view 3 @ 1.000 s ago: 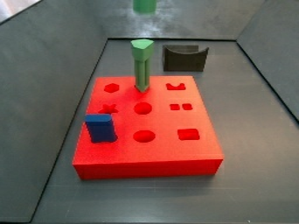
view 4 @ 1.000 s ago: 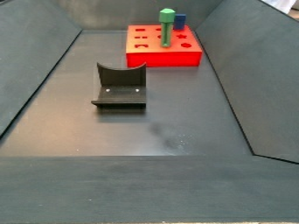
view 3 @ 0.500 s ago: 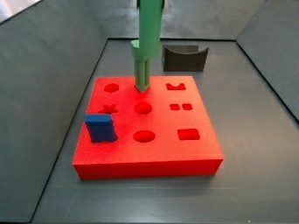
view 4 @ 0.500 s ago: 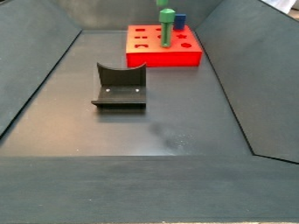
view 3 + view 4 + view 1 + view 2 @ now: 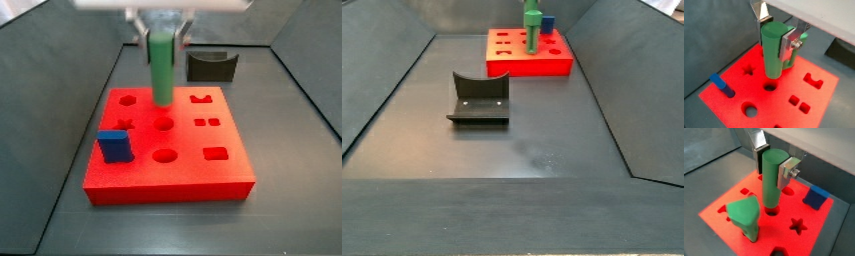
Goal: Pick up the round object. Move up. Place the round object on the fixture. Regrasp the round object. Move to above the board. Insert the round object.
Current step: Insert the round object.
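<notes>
My gripper (image 5: 162, 28) is shut on the round object (image 5: 160, 68), a dull-green smooth cylinder held upright by its upper part. In both wrist views the fingers clamp its sides (image 5: 774, 42) (image 5: 771, 168). Its lower end hangs just above the round middle hole (image 5: 771, 88) (image 5: 771, 211) of the red board (image 5: 174, 178), not inside it. The dark fixture (image 5: 211, 66) stands empty behind the board and also shows in a side view (image 5: 478, 97). The board is far off in that side view (image 5: 543, 66).
A green peg with an angular top (image 5: 744, 213) stands in the board right beside the held cylinder; in a side view it is hidden behind it. A blue block (image 5: 115, 146) (image 5: 817, 196) stands in a hole at the board's edge. Grey bin walls slope up around the floor.
The gripper has come down into the side view with the cylinder. The cylinder's lower end has dropped from just inside the top of the frame to just over the board's middle hole.
</notes>
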